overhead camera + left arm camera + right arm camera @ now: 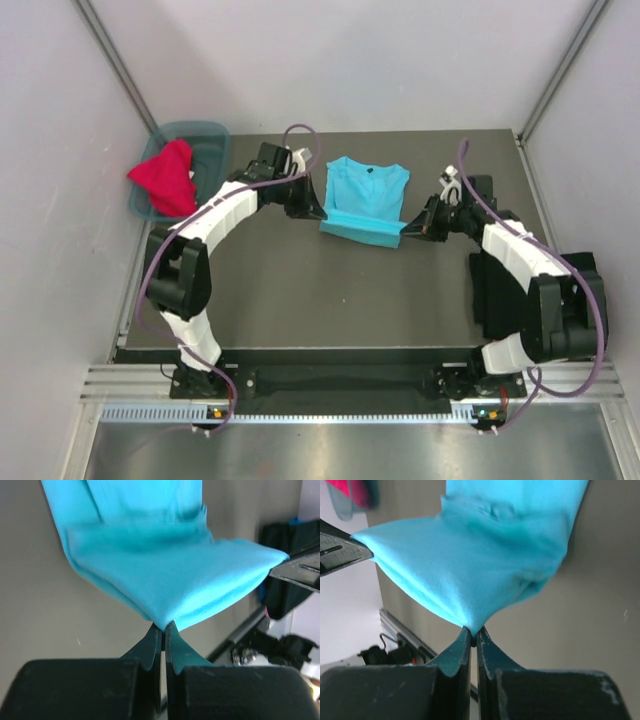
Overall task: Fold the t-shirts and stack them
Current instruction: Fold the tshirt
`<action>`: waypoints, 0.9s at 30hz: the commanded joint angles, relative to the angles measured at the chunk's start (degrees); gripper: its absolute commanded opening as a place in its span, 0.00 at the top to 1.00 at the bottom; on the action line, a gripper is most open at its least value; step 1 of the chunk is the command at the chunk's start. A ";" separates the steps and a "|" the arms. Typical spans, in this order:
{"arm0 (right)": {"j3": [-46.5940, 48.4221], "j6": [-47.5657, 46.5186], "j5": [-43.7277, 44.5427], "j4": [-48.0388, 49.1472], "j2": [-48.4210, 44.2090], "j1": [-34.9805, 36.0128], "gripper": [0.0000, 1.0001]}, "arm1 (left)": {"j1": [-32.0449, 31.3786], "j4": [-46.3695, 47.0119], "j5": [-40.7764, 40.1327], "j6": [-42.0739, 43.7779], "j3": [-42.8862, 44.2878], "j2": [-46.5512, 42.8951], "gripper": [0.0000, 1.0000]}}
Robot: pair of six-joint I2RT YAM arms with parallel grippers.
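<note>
A dark grey counter fills the floor of a pale-walled booth, with two black-and-white arms reaching in from its near edge. In the middle toward the back lies the bright turquoise t-shirt, collar end flat on the counter and its near end raised in a doubled fold strung between the arms. A small dark mark at its collar is too tiny to read. At the right edge a flat black shape lies partly hidden under the right arm; what it is I cannot tell. In the far left corner a teal tub holds a crumpled crimson t-shirt spilling over its rim. The left pincer is clamped tight on the fold's left corner, the right pincer likewise on its right corner.
</note>
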 commanded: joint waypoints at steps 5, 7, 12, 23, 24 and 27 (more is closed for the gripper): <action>14.30 -0.57 1.55 9.05 12.41 -2.35 1.00 | 2.62 4.42 -2.70 5.93 17.57 11.75 1.00; 17.39 -1.27 1.73 9.49 15.15 -2.62 1.00 | 2.71 4.69 -2.62 6.63 20.58 15.43 1.00; 27.67 -3.29 2.34 9.76 24.03 -3.05 1.00 | 3.41 6.00 -2.53 8.92 30.24 22.47 1.00; 39.11 -6.46 4.98 10.81 34.23 -3.58 1.00 | 4.29 11.27 -3.58 13.40 45.55 35.31 1.00; 40.24 -6.63 5.15 10.90 34.76 -3.58 1.00 | 4.29 11.71 -4.10 13.49 46.77 35.75 1.00; 42.01 -6.72 5.68 11.08 36.78 -3.50 1.00 | 4.47 13.03 -5.16 14.11 48.89 38.47 0.99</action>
